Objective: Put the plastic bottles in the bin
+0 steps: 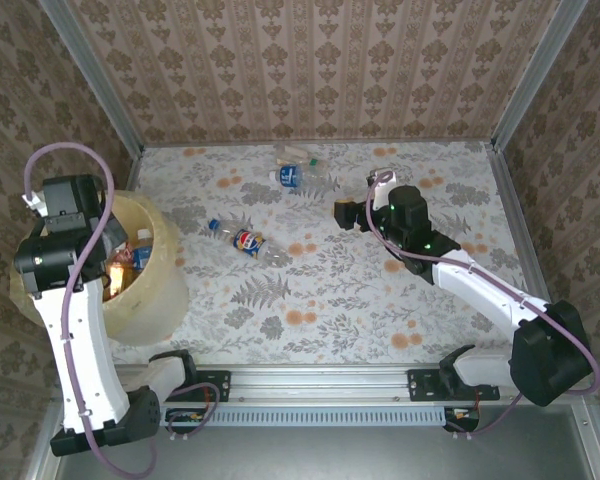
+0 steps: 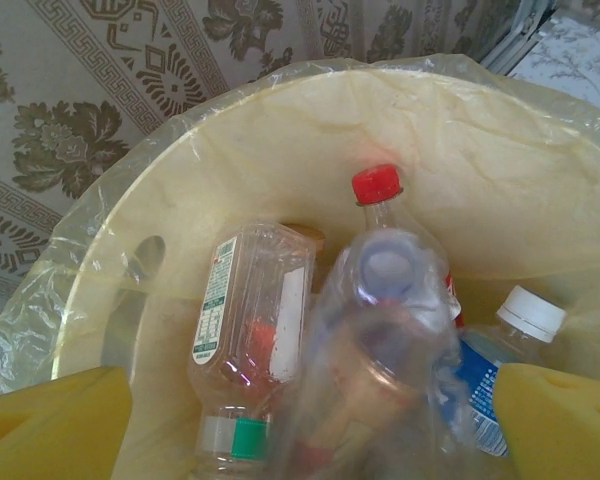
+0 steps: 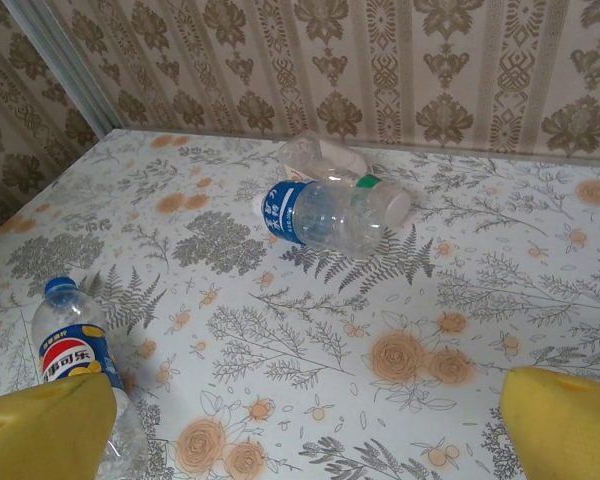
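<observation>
My left gripper (image 1: pixel 76 241) hangs over the bin (image 1: pixel 170 255), a wide pale-yellow tub with a thin liner (image 2: pixel 280 120). Its yellow fingers (image 2: pixel 50 425) stand wide apart, so the left gripper (image 2: pixel 310 425) is open. A blurred clear bottle (image 2: pixel 390 340) sits loose in the gap, above a green-banded bottle (image 2: pixel 250 320), a red-capped one (image 2: pixel 377 185) and a white-capped, blue-labelled one (image 2: pixel 515 335). My right gripper (image 1: pixel 345 213) is open over the table (image 3: pixel 310 430). Ahead of it lie a blue-labelled bottle (image 3: pixel 335 212) and a clear one (image 3: pixel 325 155). Another blue-capped bottle (image 3: pixel 75 345) lies by its left finger.
The flowered table (image 1: pixel 380 300) is walled in by patterned panels on three sides. The bin stands at its left edge, against the left wall. On the table, one bottle (image 1: pixel 248 242) lies at centre left and two (image 1: pixel 298 177) near the back wall.
</observation>
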Robot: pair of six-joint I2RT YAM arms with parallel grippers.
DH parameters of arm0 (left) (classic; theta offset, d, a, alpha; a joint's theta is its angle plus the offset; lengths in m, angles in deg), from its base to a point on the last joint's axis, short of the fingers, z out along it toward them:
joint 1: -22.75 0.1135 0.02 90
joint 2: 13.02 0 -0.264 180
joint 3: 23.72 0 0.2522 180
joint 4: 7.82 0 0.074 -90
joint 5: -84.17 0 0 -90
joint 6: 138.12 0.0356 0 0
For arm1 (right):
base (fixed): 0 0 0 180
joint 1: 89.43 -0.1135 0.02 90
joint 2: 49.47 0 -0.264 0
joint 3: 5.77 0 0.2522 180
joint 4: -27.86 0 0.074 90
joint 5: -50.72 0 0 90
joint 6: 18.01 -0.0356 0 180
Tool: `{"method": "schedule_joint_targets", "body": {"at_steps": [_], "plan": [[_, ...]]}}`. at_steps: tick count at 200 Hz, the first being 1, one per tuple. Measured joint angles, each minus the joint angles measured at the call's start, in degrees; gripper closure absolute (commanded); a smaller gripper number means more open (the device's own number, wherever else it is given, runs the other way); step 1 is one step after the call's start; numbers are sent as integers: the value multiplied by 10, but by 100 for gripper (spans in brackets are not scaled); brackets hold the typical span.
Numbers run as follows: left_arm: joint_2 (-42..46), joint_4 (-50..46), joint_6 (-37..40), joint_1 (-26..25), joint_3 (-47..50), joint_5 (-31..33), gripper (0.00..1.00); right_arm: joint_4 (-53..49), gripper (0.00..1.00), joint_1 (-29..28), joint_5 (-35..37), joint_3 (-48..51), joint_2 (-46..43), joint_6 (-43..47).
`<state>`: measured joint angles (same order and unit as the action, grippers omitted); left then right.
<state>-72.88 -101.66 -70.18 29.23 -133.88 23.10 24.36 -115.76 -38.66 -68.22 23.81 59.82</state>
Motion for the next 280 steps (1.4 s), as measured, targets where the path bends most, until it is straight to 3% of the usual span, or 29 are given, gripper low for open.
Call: {"method": "schedule_joint_targets", "body": {"at_steps": [22, 122, 164, 223, 280], "plan": [[7, 13, 2, 0, 1, -25, 0, 0, 0, -1, 0, 0, 4, 0], [29, 111, 9, 0, 65, -182, 0, -2, 0, -12, -17, -62, 80, -3], [43, 190, -7, 0, 116, -321, 0, -7, 0, -13, -29, -103, 143, -16], [63, 356, -65, -8, 205, -519, 0, -54, 0, -7, -33, -271, 315, -20], [37, 463, -92, -110, 256, -558, 0, -121, 0, 9, -37, -475, 489, -54]]}}
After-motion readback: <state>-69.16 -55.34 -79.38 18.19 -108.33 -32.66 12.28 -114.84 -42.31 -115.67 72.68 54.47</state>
